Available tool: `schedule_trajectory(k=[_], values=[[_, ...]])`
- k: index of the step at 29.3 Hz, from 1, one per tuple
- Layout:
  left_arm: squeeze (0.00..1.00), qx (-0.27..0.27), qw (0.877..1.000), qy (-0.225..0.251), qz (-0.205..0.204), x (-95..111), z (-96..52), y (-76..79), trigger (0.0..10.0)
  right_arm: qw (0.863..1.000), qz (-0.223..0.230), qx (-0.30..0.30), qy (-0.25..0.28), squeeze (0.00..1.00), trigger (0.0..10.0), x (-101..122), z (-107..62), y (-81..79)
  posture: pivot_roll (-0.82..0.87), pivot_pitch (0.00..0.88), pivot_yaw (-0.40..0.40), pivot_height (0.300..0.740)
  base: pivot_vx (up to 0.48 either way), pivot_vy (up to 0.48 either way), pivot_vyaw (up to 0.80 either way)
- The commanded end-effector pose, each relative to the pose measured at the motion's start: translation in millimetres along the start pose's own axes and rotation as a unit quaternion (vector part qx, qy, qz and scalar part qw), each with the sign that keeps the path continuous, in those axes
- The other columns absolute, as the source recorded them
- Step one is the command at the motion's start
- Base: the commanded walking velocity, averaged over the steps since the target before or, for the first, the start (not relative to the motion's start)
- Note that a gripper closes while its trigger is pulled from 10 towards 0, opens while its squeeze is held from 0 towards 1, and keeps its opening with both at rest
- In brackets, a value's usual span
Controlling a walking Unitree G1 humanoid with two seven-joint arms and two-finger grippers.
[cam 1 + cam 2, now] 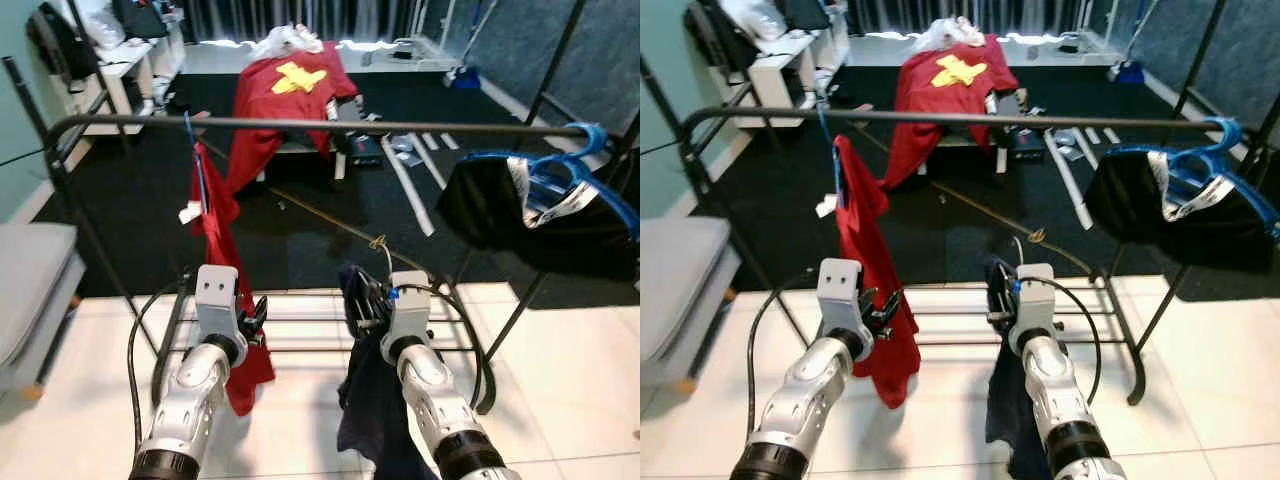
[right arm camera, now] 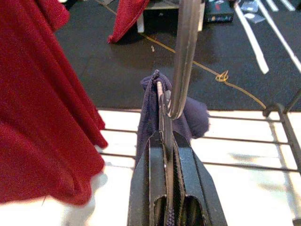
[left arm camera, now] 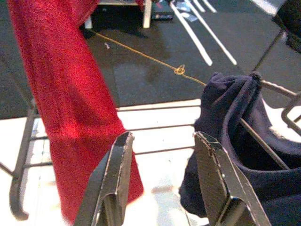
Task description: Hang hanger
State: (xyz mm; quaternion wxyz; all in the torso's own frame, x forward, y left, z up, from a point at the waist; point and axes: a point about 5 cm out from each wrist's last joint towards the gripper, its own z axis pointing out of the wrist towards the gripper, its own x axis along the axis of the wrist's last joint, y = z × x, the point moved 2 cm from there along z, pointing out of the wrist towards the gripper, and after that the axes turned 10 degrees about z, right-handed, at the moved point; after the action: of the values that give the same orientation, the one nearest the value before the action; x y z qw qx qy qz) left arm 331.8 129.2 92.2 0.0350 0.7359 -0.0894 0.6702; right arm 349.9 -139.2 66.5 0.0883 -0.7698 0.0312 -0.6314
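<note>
A black clothes rail (image 1: 330, 125) crosses in front of me. On its left hangs a red garment (image 1: 215, 215) on a blue hanger; on its right a black garment (image 1: 500, 205) on a blue hanger (image 1: 575, 165). My right gripper (image 1: 368, 300) is shut on a metal wire hanger (image 2: 181, 61) carrying a dark navy garment (image 1: 365, 400), held low, well below the rail. The hanger's hook (image 1: 1018, 245) rises above the fingers. My left gripper (image 1: 252, 312) stands open beside the red garment's lower part, its two fingers (image 3: 115, 183) apart with nothing between them.
The rack's lower bars (image 1: 300, 330) run over white tiles behind my grippers. A grey seat (image 1: 30, 280) is at the left. Beyond lie a dark carpet, a bench draped in a red cloth (image 1: 285, 90), scattered white slats (image 1: 405, 185) and a white shelf (image 1: 120, 70).
</note>
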Motion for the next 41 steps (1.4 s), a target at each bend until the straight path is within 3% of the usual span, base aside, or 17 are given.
schedule_trajectory(k=[1, 19, 41], values=[[0.0, -0.003, 1.0, -0.006, 0.003, -2.1, 0.1, 1.0, 10.0, 1.0, 0.002, 0.001, 0.012, 0.0, 10.0, 7.8, 1.9, 0.0, 0.02, 0.034, -0.003, 0.74, -0.349, 0.0, 0.0], [0.0, -0.003, 1.0, -0.008, 0.007, -3.1, 0.2, 0.4, 10.0, 1.0, 0.003, 0.002, 0.009, 0.0, 10.0, 6.6, 2.0, -1.6, 0.02, 0.034, -0.002, 0.74, -0.336, 0.0, 0.0], [0.0, -0.024, 0.998, -0.043, 0.042, -11.6, 0.5, 1.4, 10.0, 1.0, 0.015, -0.005, -0.001, 0.0, 10.0, 0.0, -0.6, 1.4, 0.03, 0.039, 0.01, 0.74, 0.0, 0.0, 0.0]])
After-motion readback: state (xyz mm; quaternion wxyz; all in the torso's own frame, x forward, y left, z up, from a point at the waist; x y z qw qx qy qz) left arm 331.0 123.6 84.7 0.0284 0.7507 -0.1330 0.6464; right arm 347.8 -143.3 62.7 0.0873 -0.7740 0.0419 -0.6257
